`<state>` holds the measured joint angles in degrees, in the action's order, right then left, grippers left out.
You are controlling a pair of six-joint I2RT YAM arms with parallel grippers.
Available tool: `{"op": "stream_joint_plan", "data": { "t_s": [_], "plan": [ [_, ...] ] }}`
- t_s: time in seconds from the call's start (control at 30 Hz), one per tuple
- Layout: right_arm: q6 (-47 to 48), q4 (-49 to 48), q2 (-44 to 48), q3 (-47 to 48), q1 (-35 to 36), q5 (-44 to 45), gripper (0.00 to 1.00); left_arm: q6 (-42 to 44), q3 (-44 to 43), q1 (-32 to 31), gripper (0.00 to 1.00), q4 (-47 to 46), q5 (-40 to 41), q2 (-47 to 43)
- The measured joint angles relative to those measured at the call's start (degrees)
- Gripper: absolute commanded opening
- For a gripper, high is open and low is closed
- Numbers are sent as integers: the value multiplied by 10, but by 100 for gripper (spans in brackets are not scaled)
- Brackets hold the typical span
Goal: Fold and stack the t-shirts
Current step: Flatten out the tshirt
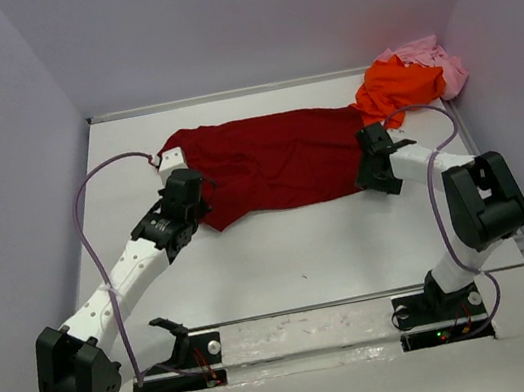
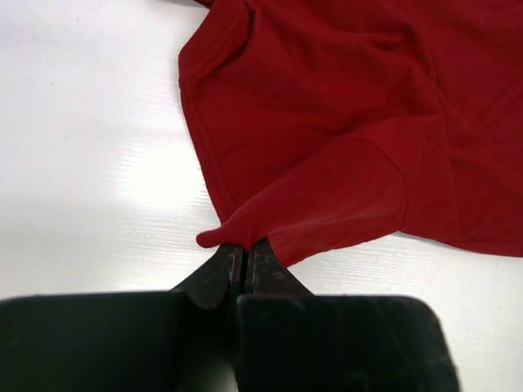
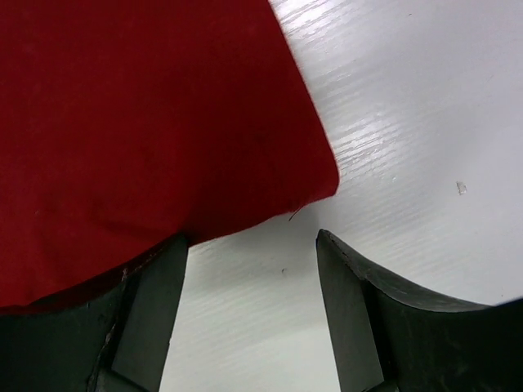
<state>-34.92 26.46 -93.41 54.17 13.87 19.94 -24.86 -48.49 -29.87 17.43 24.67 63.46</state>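
While one near corner is pinched by the left gripper (image 2: 245, 255), the other lies unheld before the open right gripper (image 3: 249, 245)

The dark red t-shirt (image 1: 276, 161) is spread flat across the far half of the table (image 1: 306, 269). Its long axis runs from the left edge toward the right edge, so one end is offered to each arm. At the left end, a folded point of cloth by a sleeve is clamped between the fully closed fingers (image 2: 221, 273) of the left gripper, and the cloth fans away from the fingertips toward the far edge. At the right end, the right gripper is spread wide and set low over the table, with nothing gripped. The shirt's squared near corner lies just ahead of the gap, toward the far edge. Its hem meets the tip of one finger (image 3: 155, 278) in the wrist view, though whether it rests on that finger cannot be told. A short advance toward the far edge is judged to be what would bring that corner between the jaws, and the right arm is plainly the nearer one for it. The cloth is matte and deep red, softly wrinkled across its middle, and a loose thread is seen at the right corner's edge. The orange t-shirt (image 1: 397, 86) and the pink t-shirt (image 1: 431, 60) are bunched together in the far right corner of the table, the orange one just beside the red shirt's far right end, and both are judged not yet folded
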Motion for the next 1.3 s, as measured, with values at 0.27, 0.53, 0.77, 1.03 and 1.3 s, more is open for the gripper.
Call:
{"op": "stream_joint_plan", "data": {
  "t_s": [0.27,0.53,0.77,1.03,1.3],
  "plan": [
    [-4,1,-7,9,-24,9,69,6,3,0,0,0,4,-16],
    [-2,0,25,21,-42,22,69,10,3,8,0,-1,3,-23],
    [0,1,-7,26,-76,6,67,11,7,9,0,-2,3,-31],
    [3,-7,-37,28,-82,-22,50,13,9,10,0,-5,3,-33],
    [14,-27,-46,34,-82,-61,0,13,9,11,0,-5,4,-33]
  ]
}}
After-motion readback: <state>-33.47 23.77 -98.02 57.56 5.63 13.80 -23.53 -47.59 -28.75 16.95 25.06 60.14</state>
